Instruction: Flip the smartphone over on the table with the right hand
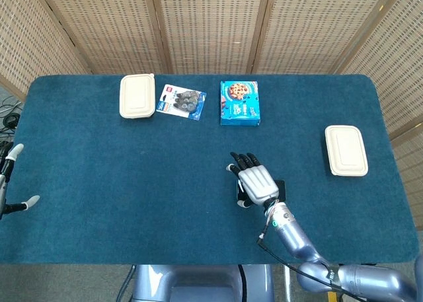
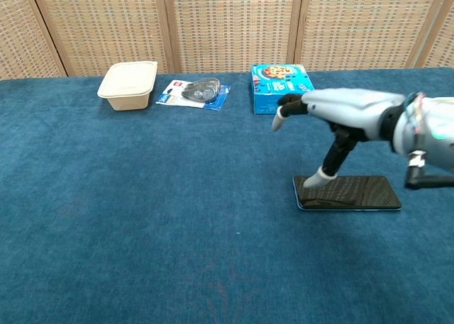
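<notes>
A black smartphone (image 2: 355, 192) lies flat, screen up, on the blue table (image 2: 142, 218), right of centre. My right hand (image 2: 340, 111) hovers over it with fingers spread, reaching toward the left. Its thumb tip (image 2: 313, 179) points down and is above the phone's left end. In the head view the right hand (image 1: 256, 181) covers most of the smartphone (image 1: 281, 187), leaving only its two ends showing. My left hand (image 1: 9, 183) shows at the table's left edge, fingers apart and holding nothing.
A cream lidded container (image 1: 137, 96) stands at the back left, with a packet of dark round items (image 1: 180, 102) beside it. A blue cookie box (image 1: 239, 102) sits behind the phone. A second cream container (image 1: 346, 150) lies near the right edge.
</notes>
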